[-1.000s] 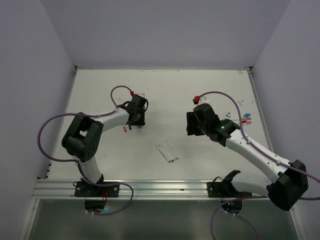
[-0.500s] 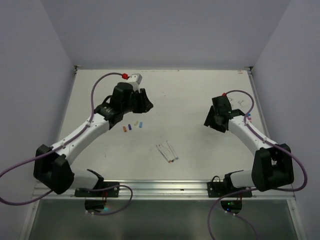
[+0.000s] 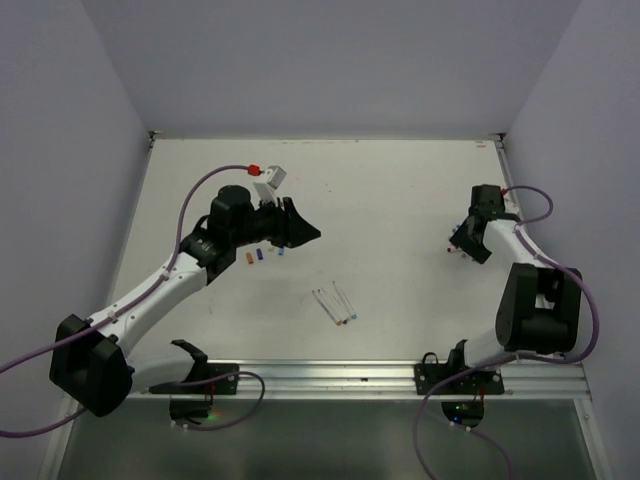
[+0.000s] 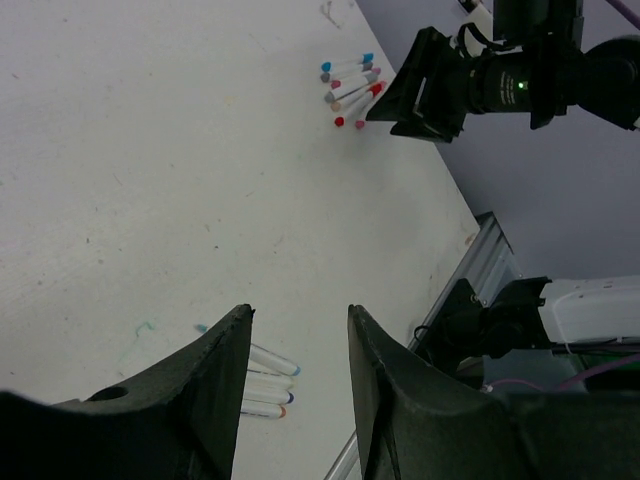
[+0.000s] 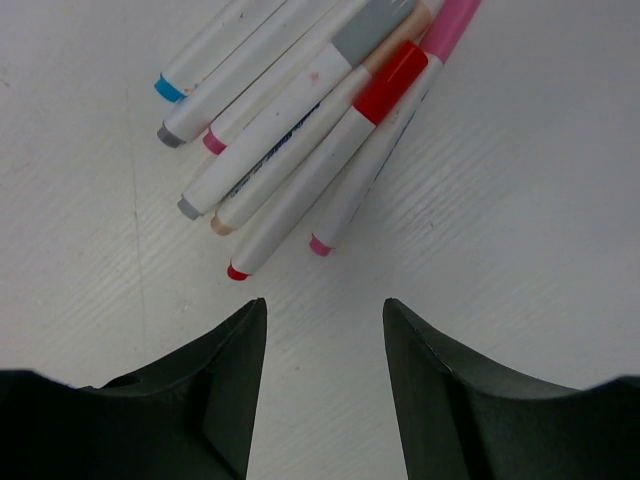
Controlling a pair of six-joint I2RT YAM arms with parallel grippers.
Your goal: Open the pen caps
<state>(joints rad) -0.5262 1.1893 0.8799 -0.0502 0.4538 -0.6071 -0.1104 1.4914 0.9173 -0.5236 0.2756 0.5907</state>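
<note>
The left gripper point(image 4: 300, 322) has its jaws apart and empty above the tabletop point(image 3: 400, 200); four loose pen caps point(image 3: 263, 254) lie just left of it. The right gripper point(image 5: 325, 312), also apart and empty, hangs over a bundle of pens point(image 5: 280, 140) at the right.

Bright, even light; faint soft shadows; crisp focus.

A: What's off-task on the worktop point(image 3: 400, 190)?
B: Aluminium rail point(image 3: 320, 375) along the near edge. Four white pen bodies point(image 3: 335, 303) side by side just beyond the rail, mid-span. Fanned pen bundle point(image 5: 290, 160) well beyond the rail, towards its right end.
</note>
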